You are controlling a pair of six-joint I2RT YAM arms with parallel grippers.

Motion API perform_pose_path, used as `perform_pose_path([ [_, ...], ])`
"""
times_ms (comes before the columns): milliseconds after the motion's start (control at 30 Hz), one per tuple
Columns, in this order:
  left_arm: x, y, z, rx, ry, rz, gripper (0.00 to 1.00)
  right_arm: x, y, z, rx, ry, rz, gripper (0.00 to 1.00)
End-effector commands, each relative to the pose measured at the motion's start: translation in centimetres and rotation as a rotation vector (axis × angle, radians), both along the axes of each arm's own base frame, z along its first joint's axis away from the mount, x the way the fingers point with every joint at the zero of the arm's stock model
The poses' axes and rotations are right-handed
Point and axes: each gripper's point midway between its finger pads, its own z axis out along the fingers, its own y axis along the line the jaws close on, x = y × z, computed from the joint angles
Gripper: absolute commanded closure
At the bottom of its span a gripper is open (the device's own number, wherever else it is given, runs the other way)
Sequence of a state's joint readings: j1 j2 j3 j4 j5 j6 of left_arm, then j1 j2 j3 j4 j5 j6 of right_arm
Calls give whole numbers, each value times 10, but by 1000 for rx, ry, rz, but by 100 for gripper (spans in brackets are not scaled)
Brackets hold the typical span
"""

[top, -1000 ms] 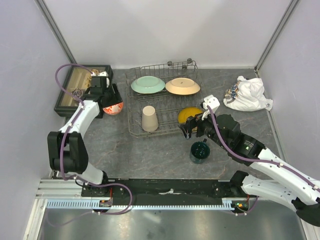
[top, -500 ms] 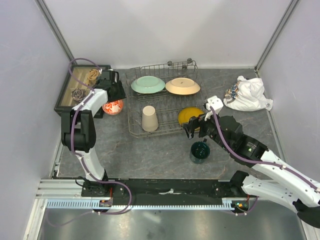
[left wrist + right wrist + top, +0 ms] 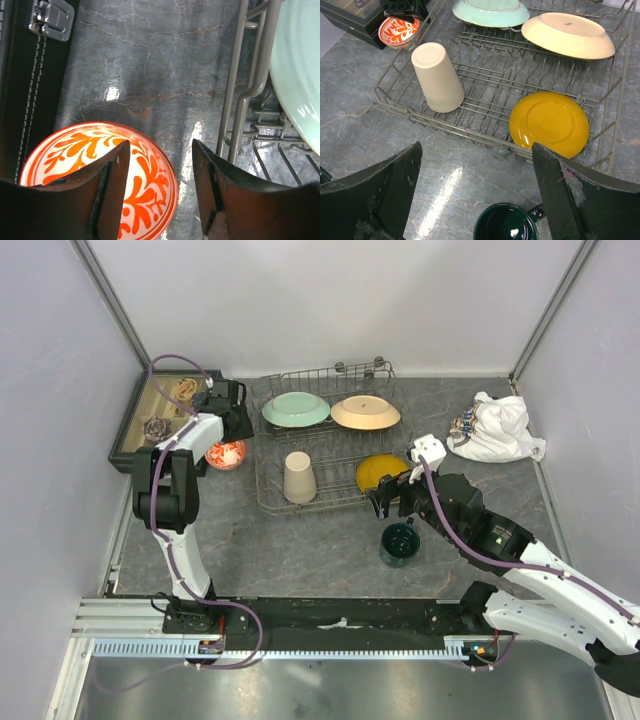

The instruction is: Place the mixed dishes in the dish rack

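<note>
Holds left pincer [image 3: 160, 150] half open over the small red-orange bowl [image 3: 70, 150] on the tabletop [image 3: 150, 75] beside the dish rack [image 3: 245, 100], right pincer [image 3: 476, 150] wide above the dark green mug [image 3: 505, 222].

White-and-black arms [image 3: 560, 585] with purple cables [image 3: 176, 358] and black fingers [image 3: 212, 192]

Left wrist view: the bowl [image 3: 75, 147] runs off the bottom edge, its near part covered by the left gripper [image 3: 160, 147]; the green plate [image 3: 300, 75] is cut by the right edge. Right wrist view: the mug [image 3: 505, 225] is cut by the bottom edge, its handle barely showing. The tan plate [image 3: 567, 35] shows only its underside; its upper face is hidden.
</note>
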State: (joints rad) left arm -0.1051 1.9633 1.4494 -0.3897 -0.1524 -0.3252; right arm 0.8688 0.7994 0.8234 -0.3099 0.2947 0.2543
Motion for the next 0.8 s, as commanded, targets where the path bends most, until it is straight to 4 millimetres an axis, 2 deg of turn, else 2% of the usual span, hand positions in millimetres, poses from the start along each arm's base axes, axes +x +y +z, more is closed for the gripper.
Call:
perform_pose_path([
  [0,13,-4,3,27,-28,9,46,1,-3,6,10,-27,-16,2],
  [167,8,-7,-6,47,-4,9,51,1,-4,8,15,-31,-16,2],
  [367,4,-5,-8,60,7,8,63,-1,-5,7,18,-30,-17,2],
  [567,-3,-6,-5,58,7,4,76,-2,-6,8,26,-29,-17,2],
  [767,-11,-4,3,60,-2,2,92,-5,-8,10,41,-28,-18,2],
])
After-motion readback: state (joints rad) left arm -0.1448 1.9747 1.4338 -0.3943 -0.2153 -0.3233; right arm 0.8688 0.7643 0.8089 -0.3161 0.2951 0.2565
